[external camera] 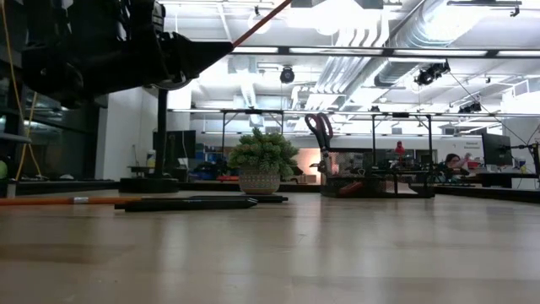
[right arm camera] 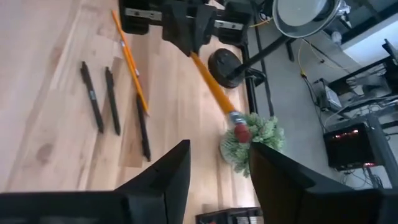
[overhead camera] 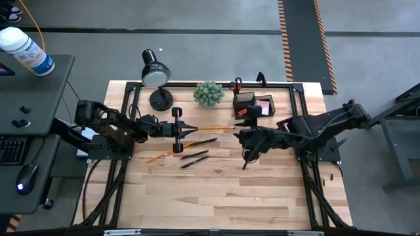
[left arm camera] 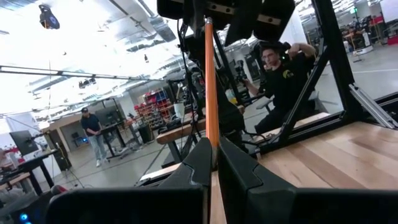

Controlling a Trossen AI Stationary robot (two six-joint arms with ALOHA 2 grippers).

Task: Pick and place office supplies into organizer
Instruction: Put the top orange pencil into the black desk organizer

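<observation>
My left gripper (overhead camera: 191,128) is shut on an orange pencil (overhead camera: 215,127), held above the table left of the centre. The pencil's red eraser end (right arm camera: 240,132) points toward the table's right edge. My right gripper (right arm camera: 217,180) is open and empty, just right of that end (overhead camera: 248,145). Two more orange pencils (overhead camera: 164,154) and three black pens (overhead camera: 195,155) lie flat on the table. The black organizer (overhead camera: 252,105) stands at the far edge, with red-handled scissors (overhead camera: 236,84) and a pink sticky-note pad (overhead camera: 264,105) in it. My left gripper pinches the pencil's shaft (left arm camera: 211,140) between its two fingers, near the end opposite the eraser. The fingers come from the table's left and lie along the pencil. The pencil is lifted clear of the table, and its free eraser end (overhead camera: 231,127) sticks out rightward.
A green plant ball (overhead camera: 209,94) and a black desk lamp (overhead camera: 155,75) stand at the far edge, left of the organizer. The black frame rails (overhead camera: 197,85) run round the table. People show in the room beyond.
</observation>
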